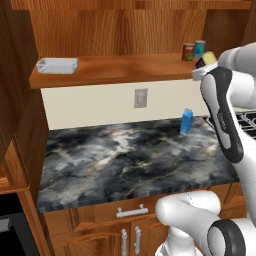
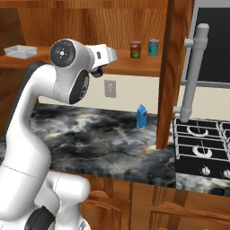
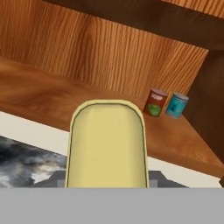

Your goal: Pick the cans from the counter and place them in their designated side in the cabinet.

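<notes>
Wooden cabinet (image 1: 125, 70) shelf carries the upright red can (image 1: 188, 51) — the pincer (image 1: 206, 61) grips the yellow-topped can (image 3: 106, 146), top facing the hand camera, body hidden.

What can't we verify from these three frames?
- Gripper fingertips: hand view, hidden behind the yellow-topped can; grip unconfirmed.
- That can's blue body: left base view, mostly behind the arm.
- Red can label text: too small.
- White tray contents: left base view, rim hides the inside.

Glossy wood-grain cabinet (image 3: 65, 52), polished veined stone counter (image 1: 125, 160), matt yellow can top (image 3: 107, 144)
</notes>
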